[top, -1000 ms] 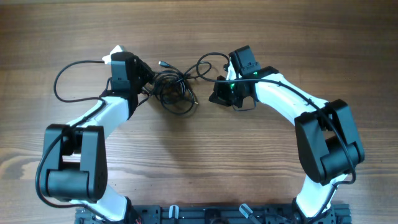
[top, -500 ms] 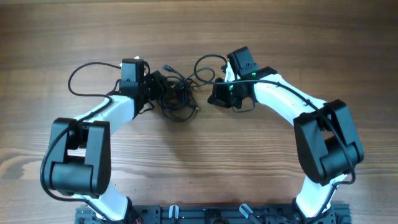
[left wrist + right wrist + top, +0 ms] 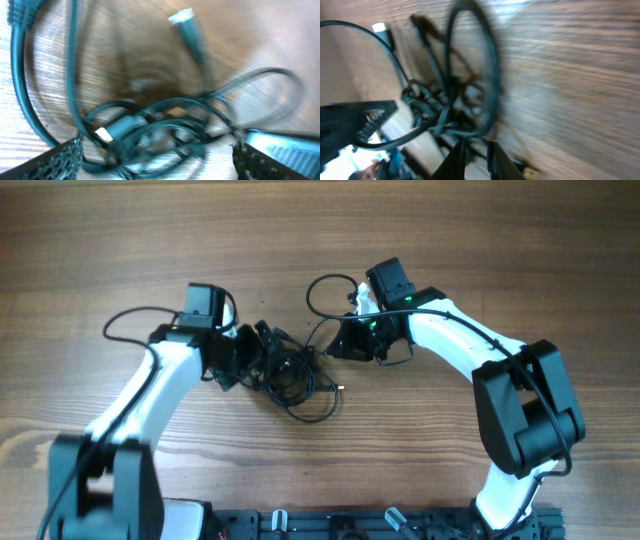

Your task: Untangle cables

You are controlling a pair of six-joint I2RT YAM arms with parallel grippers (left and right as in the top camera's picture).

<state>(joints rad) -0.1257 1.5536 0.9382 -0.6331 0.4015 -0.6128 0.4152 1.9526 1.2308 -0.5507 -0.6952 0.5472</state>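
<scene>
The cables (image 3: 297, 372) lie as a knotted black clump on the wooden table between my two grippers. One strand loops up toward the far side (image 3: 322, 284). My left gripper (image 3: 257, 360) is wide open at the clump's left edge. In the left wrist view its fingers (image 3: 62, 160) stand far apart with the tangle (image 3: 150, 131) and a plug end (image 3: 182, 18) between and beyond them. My right gripper (image 3: 337, 347) sits at the clump's right side. Its jaws (image 3: 476, 156) are only narrowly apart, with blurred strands (image 3: 451, 111) crossing just past the tips.
The left arm's own thicker black wire (image 3: 122, 323) arcs out to the left of that arm. A black rail (image 3: 350, 525) runs along the table's near edge, between the two arm bases.
My left gripper has swung toward the near side and gone from nearly shut to wide open. The clump has shifted nearer and slightly right. The right jaws have parted a little.
</scene>
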